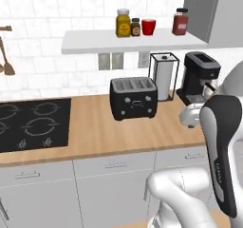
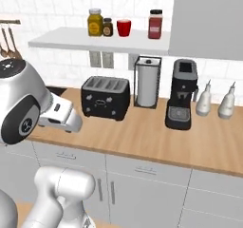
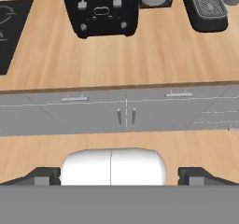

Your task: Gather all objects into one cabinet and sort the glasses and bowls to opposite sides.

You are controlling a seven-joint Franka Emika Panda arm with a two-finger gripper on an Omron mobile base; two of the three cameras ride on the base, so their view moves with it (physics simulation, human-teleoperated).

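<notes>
**Red cup on the wall shelf, tool in front of the counter**

The red cup (image 1: 148,27) stands on the white shelf (image 1: 95,41), between spice jars (image 1: 123,23). The tool (image 3: 119,174) hangs well below it, facing the wooden counter (image 3: 154,50) and toaster (image 3: 101,10), fingertips (image 3: 42,177) spread wide, holding nothing.

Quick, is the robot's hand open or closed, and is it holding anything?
Gripper: open, fingers spread wide apart, holding nothing, hanging in front of the wooden counter.
</notes>
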